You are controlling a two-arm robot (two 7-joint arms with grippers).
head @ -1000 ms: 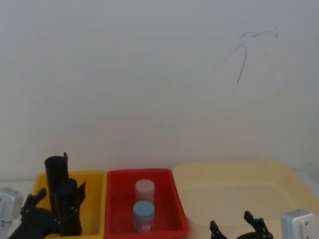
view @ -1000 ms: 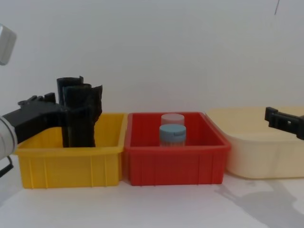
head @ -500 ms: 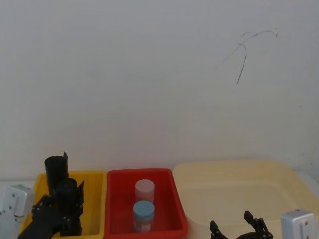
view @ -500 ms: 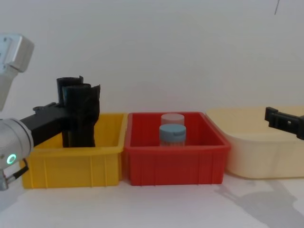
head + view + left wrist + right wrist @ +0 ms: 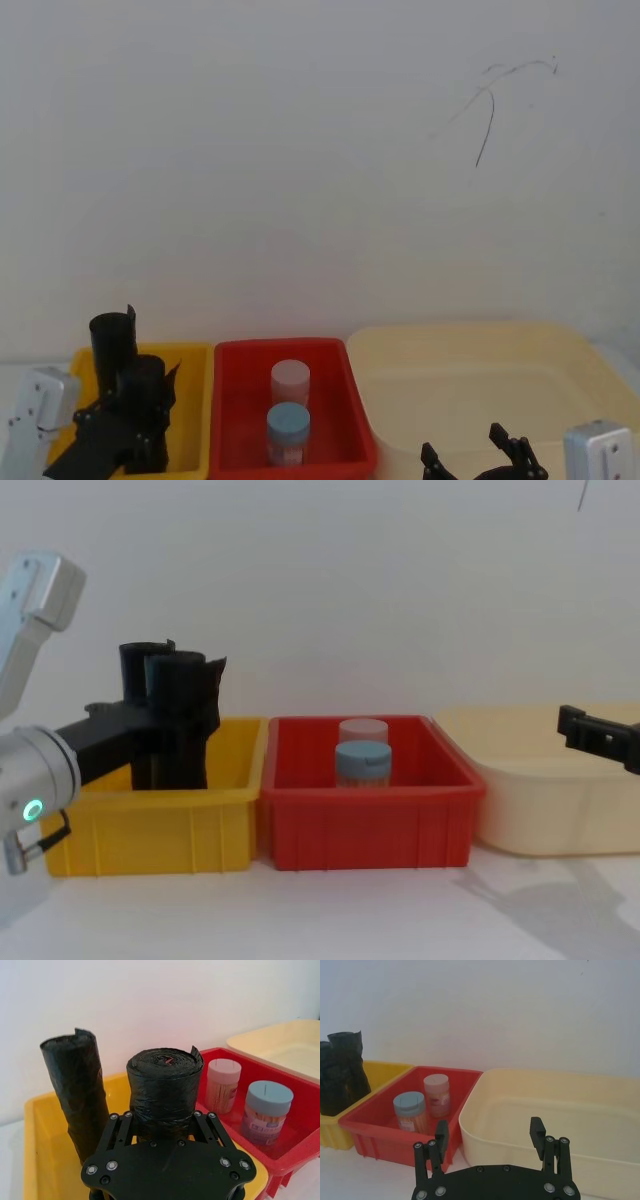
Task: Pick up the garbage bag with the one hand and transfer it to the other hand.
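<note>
One bag roll (image 5: 162,1085) is clamped by the left gripper (image 5: 161,1117); handover to the right gripper (image 5: 489,1132), fingers apart, is not yet made.

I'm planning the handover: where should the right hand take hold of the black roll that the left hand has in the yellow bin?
Grip the black roll by its bare upper part, above the left hand, which clamps it lower down. It stands upright in the yellow bin, so the open right hand should probably come in level from the robot's right, with its fingers on either side of the cylinder.
</note>
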